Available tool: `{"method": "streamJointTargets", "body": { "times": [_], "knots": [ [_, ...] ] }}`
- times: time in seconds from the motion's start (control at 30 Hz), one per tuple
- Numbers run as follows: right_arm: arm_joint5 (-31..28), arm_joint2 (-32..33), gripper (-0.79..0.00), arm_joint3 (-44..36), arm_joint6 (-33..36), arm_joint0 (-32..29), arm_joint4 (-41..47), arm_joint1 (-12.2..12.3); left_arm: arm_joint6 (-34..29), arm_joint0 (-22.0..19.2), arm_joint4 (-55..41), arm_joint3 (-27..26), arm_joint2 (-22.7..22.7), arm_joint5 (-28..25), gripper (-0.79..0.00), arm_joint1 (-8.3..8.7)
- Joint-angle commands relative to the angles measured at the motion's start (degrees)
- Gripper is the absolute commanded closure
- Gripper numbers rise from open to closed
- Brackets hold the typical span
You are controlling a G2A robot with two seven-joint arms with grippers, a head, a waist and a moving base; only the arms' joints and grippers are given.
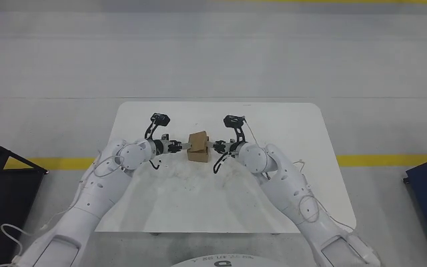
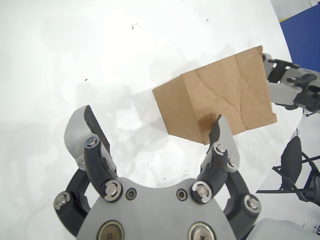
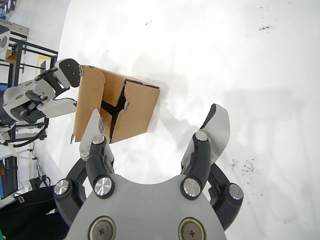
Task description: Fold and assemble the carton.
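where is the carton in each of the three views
Top view: carton on the table, between the left gripper and the right gripper.
Left wrist view: carton just beyond the open left gripper, creased closed faces showing.
Right wrist view: carton just beyond the open right gripper, flap side showing.
Shared landmark: the white table under it.

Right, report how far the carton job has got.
Done: the carton is formed into a box. In hand: the left pincer and right pincer, both open, flank it. Left: the flaps gape, so that end needs closing.
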Motion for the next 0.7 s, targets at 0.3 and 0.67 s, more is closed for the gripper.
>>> {"method": "streamJointTargets", "body": {
  "times": [0.3, 0.67],
  "knots": [
    [0.99, -1.69, -0.720, 1.90, 0.98, 1.86, -0.51, -0.50, -0.46, -0.60, 0.57, 0.83, 0.77, 0.16, -0.785, -0.37],
    [1.54, -1.13, -0.748, 3.06, 1.69, 2.27, -0.11, -0.49, -0.87, -1.61, 0.28, 2.96, 1.51, 0.27, -0.785, -0.89]
  ]
}}
